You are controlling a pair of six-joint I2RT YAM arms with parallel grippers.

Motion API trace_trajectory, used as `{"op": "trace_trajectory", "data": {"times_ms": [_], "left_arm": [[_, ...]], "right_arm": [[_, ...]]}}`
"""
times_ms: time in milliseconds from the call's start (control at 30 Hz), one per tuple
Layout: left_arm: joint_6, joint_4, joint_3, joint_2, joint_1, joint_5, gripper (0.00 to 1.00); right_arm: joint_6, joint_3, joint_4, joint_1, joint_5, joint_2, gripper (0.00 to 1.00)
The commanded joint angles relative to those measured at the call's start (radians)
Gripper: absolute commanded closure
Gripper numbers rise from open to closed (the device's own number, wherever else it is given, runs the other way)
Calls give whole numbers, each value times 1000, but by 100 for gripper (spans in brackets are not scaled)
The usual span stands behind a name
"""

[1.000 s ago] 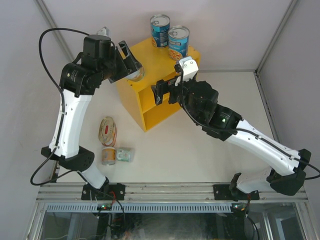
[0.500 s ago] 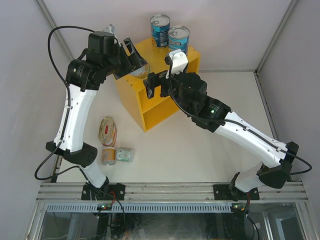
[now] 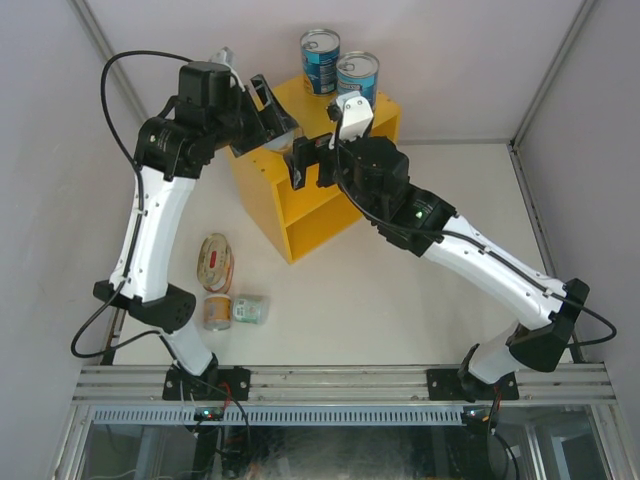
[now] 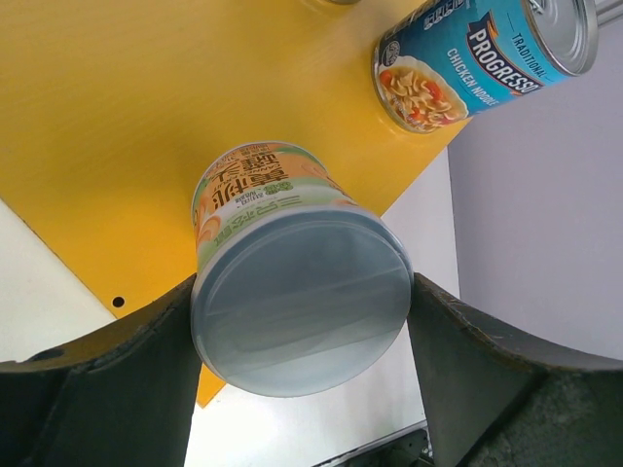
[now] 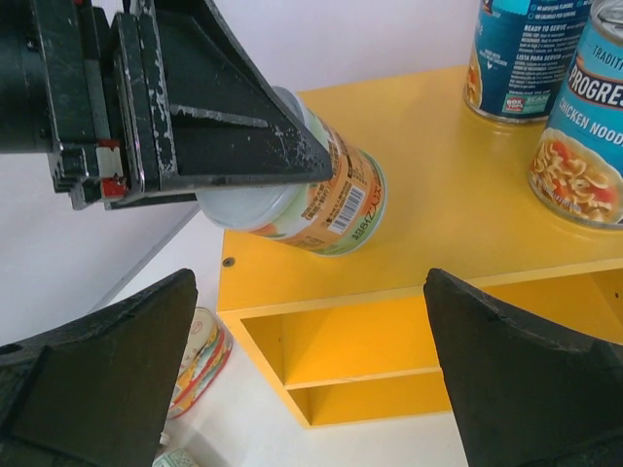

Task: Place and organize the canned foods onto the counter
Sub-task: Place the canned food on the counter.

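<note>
My left gripper is shut on a small pale-lidded can, held tilted just over the left part of the yellow counter's top. In the right wrist view the same can hangs under the left gripper's dark fingers, its lower rim close to the counter. Two tall blue-labelled cans stand upright at the back of the top. My right gripper stands open in front of the counter, with nothing between its fingers.
On the white table left of the counter lie an oval red-yellow tin and two small cans. The counter's open front shows one inner shelf. Grey walls close in the back and both sides.
The left arm has carried the small can to the right, further over the counter's top. The right arm has swung up and left, close to the left gripper.
</note>
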Motion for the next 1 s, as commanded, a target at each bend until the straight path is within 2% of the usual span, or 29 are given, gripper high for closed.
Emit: {"op": "trace_trajectory", "data": {"times_ms": [0,133,167,200,433,533,567,967], "left_arm": [[1,138,71,-17,4,29,44],[-8,147,69,-18,3,27,39],[-11,150,70,-16,3,27,33],[-13,152,69,-14,2,28,31],[-25,172,69,-5,3,36,29],[-25,178,63,-5,3,39,17],[-25,178,63,-4,3,40,16],[-43,199,58,6,3,30,15]], "right_arm": [[26,58,25,-16,-21,7,0],[34,66,18,-30,-34,16,0],[34,68,15,-33,-38,17,0],[36,71,13,-36,-42,21,0],[45,95,-1,-56,-72,43,0],[44,106,-4,-63,-81,52,0],[45,107,-2,-68,-85,53,0],[66,127,-8,-121,-130,82,0]]}}
